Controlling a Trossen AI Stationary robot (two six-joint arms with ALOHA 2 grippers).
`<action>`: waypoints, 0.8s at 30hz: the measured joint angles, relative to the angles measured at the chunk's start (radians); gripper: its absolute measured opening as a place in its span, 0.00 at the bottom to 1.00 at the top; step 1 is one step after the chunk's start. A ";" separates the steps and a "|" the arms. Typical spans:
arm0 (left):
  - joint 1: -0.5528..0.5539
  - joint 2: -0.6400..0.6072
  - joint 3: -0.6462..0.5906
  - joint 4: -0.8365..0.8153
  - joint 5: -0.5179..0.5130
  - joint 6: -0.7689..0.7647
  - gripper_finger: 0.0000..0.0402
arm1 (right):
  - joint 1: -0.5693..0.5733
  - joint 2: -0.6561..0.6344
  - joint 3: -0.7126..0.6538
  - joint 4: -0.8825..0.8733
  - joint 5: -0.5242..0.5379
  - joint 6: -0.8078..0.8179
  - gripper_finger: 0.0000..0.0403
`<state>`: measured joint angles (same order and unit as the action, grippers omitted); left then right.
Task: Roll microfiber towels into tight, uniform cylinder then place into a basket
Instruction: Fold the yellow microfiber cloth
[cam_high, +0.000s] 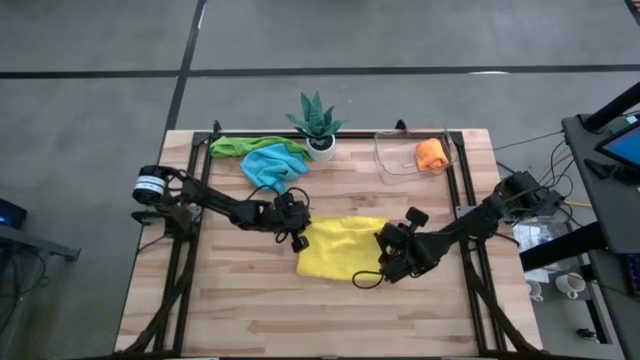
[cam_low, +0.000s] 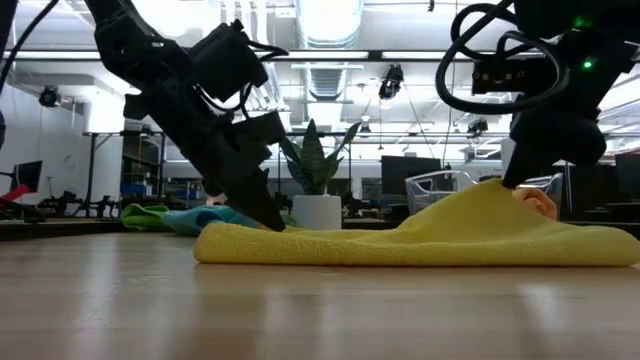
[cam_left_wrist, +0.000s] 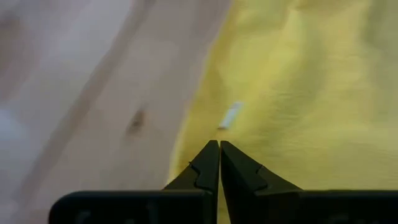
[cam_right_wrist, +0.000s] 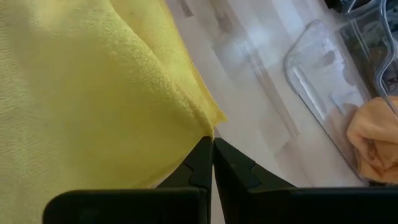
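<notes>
At frame centre the yellow towel (cam_high: 340, 248) lay on the counter (cam_high: 250, 310). The left end effector (cam_high: 297, 238) was moving over the towel's left part and the right end effector (cam_high: 392, 262) was clamped on the opposite edge, probably to flatten it for rolling.

spread towel (cam_high: 335, 246) mid-table | basket (cam_high: 400, 165) behind-right, rolled towel (cam_high: 431, 153) inside | plant (cam_high: 318, 124) behind
</notes>
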<state>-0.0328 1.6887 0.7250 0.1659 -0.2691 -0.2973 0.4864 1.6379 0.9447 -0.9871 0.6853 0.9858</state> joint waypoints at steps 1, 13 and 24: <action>0.005 0.001 0.000 -0.006 -0.005 0.001 0.00 | -0.001 0.000 0.000 0.000 0.000 -0.001 0.02; 0.029 -0.010 -0.006 -0.063 -0.114 0.026 0.00 | -0.001 0.000 0.000 -0.001 0.008 -0.003 0.02; 0.033 -0.137 -0.012 -0.107 -0.099 0.042 0.00 | -0.001 0.000 -0.001 0.000 0.008 -0.003 0.02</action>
<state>-0.0002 1.5520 0.7130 0.0584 -0.3683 -0.2557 0.4854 1.6379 0.9442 -0.9871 0.6933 0.9830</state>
